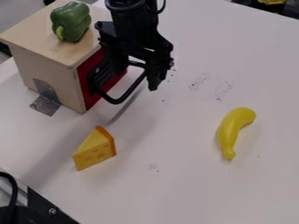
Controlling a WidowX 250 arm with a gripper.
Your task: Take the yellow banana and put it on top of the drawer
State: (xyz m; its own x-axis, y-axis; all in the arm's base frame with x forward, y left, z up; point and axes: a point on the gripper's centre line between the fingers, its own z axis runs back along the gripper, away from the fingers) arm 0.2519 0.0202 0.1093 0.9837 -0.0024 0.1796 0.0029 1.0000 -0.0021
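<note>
Left: the drawer unit stands on the worktop, its red front turned toward the gripper. A green pepper sits on the top panel, which is the placement surface. A yellow cheese wedge lies on the worktop, well apart from the unit.

Centre: the gripper hangs beside the red front, lower than the top panel. The jaws are apart and do not hold the banana.

Right: the yellow banana lies on its side on the worktop, well apart from the jaws, to their right and toward the lower edge of the view. Its long axis runs mainly from top to bottom of the view. The stem end points down; the opposite end curves to the right. The bulge of the curve faces left.

Next step, as judged: approach from the left with the single arm, then align the jaws across the mid-body, one on each long side. Closing along the long axis risks a poor grip.
</note>
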